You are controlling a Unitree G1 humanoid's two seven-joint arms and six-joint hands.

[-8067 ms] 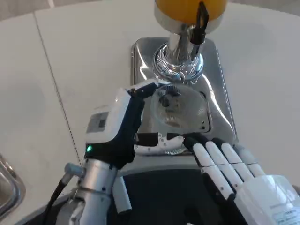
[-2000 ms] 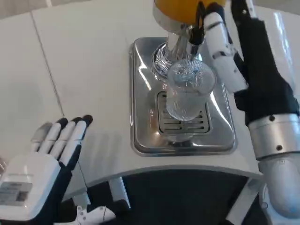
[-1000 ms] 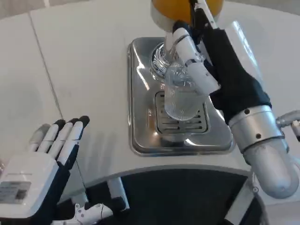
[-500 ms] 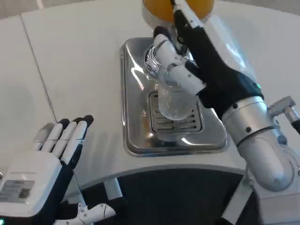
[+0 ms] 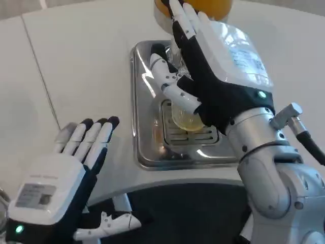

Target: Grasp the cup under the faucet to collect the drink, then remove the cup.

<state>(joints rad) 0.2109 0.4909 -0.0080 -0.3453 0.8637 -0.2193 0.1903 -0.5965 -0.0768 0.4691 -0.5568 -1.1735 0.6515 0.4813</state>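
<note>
White table (image 5: 86,66) fills the background, with a thin dark seam running across its left part. On the right side of the view, the right hand (image 5: 213,76) reaches forward over the metal drip tray (image 5: 144,152), its white back turned up and its dark palm side facing down and to the left. Its fingers (image 5: 170,84) are straight and point toward the dispenser, not gripping the cup (image 5: 187,119); the thumb lies across the front of the glass. The cup is transparent and ribbed, and only its lower part shows under the hand, with some yellowish liquid visible in the bottom. It stands above the slotted grate (image 5: 177,134) in the middle of the tray, but I cannot tell if its base touches the grate or is lifted from it. Just behind the hand, at the top edge, is the orange drink dispenser (image 5: 213,6), and the faucet itself is hidden by the hand. The silver right forearm (image 5: 269,168) goes down to the lower right corner. The left hand (image 5: 66,173) is at the lower left, well apart from the tray, holding nothing, with its fingers straight and close together, pointing away from the robot.
</note>
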